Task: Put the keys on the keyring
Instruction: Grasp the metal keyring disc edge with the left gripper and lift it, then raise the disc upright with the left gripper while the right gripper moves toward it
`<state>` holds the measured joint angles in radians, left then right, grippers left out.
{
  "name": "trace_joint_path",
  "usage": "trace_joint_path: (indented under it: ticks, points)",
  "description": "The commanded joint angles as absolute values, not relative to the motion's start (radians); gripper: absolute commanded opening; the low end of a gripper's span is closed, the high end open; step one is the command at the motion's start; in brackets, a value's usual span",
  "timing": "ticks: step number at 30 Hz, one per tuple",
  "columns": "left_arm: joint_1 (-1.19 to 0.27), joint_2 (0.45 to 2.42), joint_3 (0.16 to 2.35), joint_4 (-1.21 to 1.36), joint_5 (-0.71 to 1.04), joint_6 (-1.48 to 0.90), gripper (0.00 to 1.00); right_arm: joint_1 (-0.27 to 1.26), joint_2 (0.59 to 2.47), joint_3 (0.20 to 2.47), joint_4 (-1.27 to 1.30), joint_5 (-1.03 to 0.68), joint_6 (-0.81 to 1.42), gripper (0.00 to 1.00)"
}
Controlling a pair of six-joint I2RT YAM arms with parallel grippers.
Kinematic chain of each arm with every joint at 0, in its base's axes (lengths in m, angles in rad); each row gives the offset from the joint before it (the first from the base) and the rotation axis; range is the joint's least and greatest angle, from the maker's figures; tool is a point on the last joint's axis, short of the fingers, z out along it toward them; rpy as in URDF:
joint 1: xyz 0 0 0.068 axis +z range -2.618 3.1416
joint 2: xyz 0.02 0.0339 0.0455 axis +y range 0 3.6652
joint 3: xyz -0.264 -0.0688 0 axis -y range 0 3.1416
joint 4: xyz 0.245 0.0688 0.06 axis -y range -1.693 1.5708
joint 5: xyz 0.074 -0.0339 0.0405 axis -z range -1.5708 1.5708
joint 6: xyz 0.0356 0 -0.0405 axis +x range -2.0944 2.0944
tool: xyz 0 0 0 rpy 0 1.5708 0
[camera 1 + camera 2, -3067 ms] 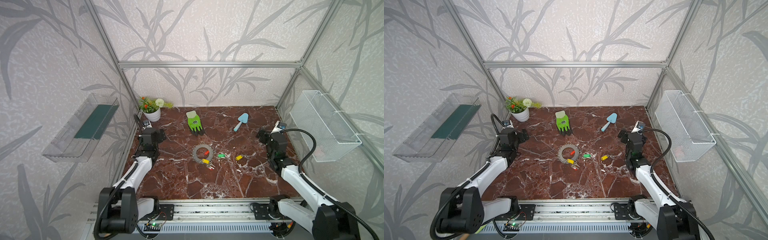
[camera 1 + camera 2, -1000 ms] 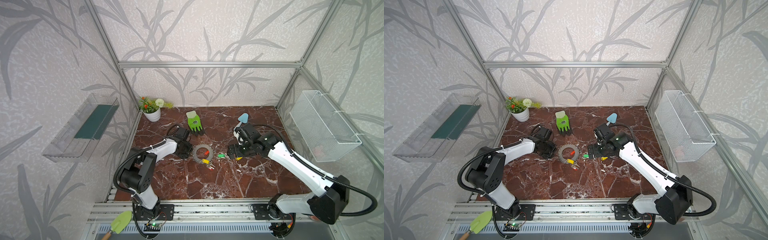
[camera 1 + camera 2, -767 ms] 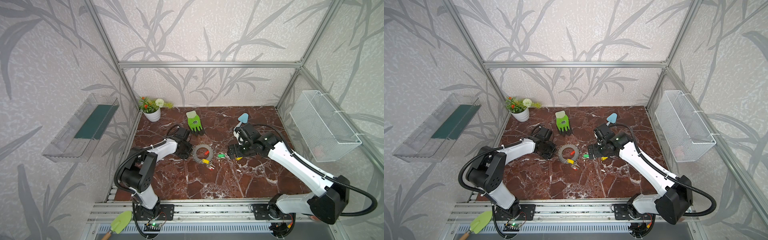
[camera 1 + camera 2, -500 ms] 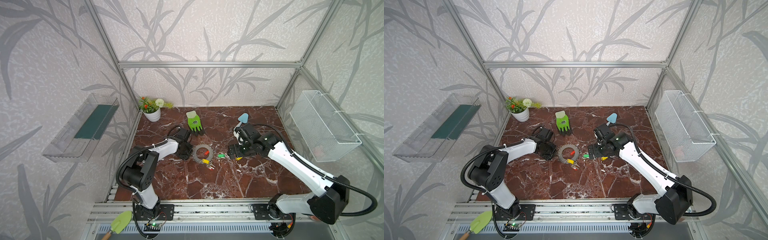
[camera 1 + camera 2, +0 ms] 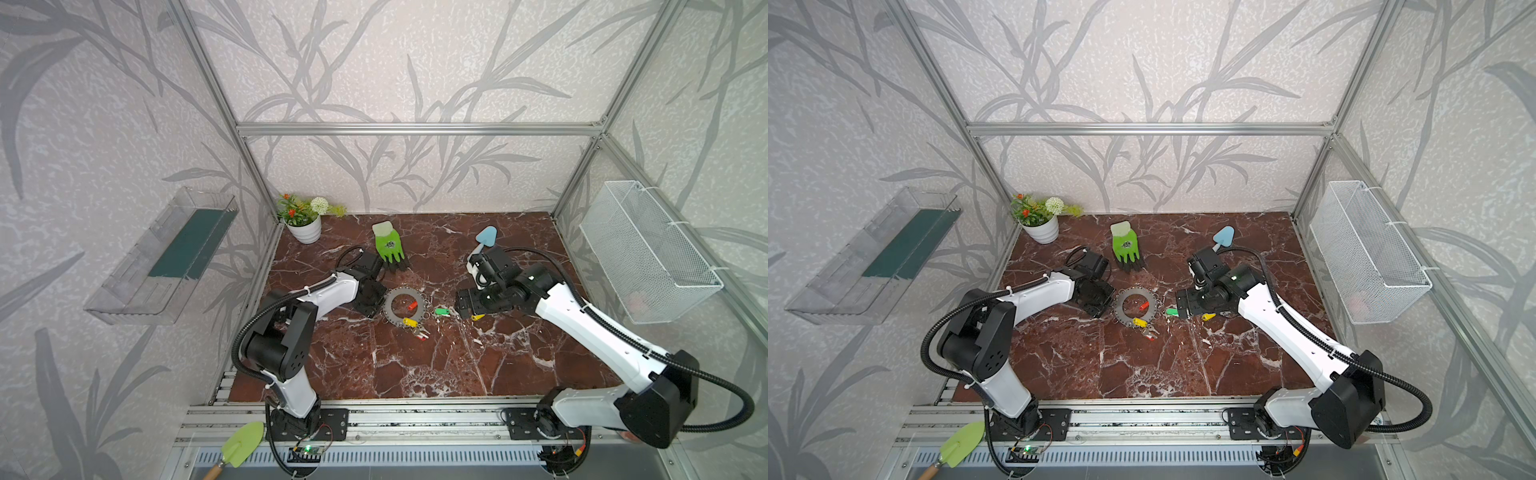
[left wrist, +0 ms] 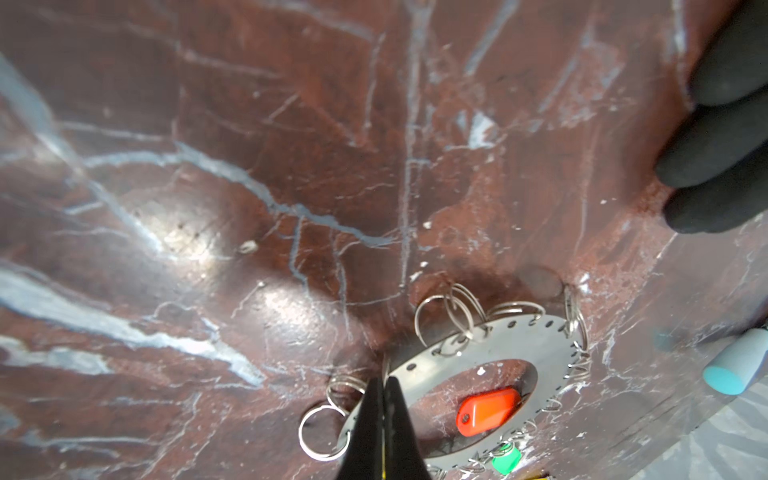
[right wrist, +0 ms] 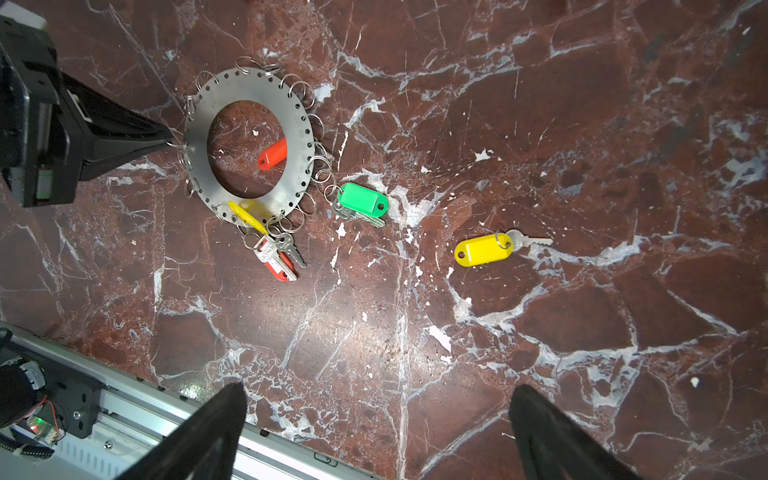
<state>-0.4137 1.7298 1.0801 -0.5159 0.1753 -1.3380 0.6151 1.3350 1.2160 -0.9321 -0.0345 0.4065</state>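
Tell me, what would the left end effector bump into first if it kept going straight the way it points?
The keyring. The left end effector, shut, has its tips right at the ring's rim among the small loops; actual contact is hard to judge.

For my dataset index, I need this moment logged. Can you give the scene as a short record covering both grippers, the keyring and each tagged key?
left gripper: shut, tips at the rim of the keyring; cannot tell if it pinches anything
right gripper: open, above the table, holding nothing
keyring: flat on the table
red tag: lies inside the keyring's hole
loose yellow-tag key: on the table, apart from the keyring
green-tag key: beside the rim's loops; attachment unclear
key bunch: at the rim
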Motion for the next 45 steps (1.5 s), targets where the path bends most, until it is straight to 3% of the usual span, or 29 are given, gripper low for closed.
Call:
trace_joint_path:
  ticks: [1, 7, 14, 25, 31, 36, 40, 45]
  points:
    - [-0.423, 1.739, 1.176, -0.646, 0.105, -1.224, 0.0, 0.606, 1.333, 1.256, -0.942, -0.027, 0.391, 0.99]
    - [-0.432, 1.698, 1.385, -0.825, 0.059, -0.949, 0.0, 0.569, 1.28, 1.288, -0.905, -0.061, 0.409, 0.99]
    - [-0.435, 1.68, 1.617, -0.953, 0.129, -0.653, 0.0, 0.504, 1.241, 1.326, -0.847, -0.118, 0.411, 0.99]
    - [-0.437, 1.648, 1.897, -1.025, 0.229, -0.262, 0.0, 0.457, 1.123, 1.199, -0.459, -0.232, 0.39, 0.99]
    - [-0.445, 1.488, 1.756, -0.805, 0.318, -0.008, 0.0, 0.457, 1.056, 1.108, -0.165, -0.247, 0.32, 0.99]
    - [-0.455, 1.278, 1.484, -0.426, 0.454, 0.148, 0.0, 0.457, 1.083, 1.158, -0.157, -0.291, 0.259, 1.0]
    - [-0.456, 1.218, 1.424, -0.317, 0.538, 0.165, 0.0, 0.457, 1.078, 1.161, -0.101, -0.353, 0.243, 0.98]
    - [-0.46, 1.212, 1.407, -0.22, 0.625, 0.074, 0.0, 0.467, 1.107, 1.202, -0.083, -0.479, 0.261, 0.88]
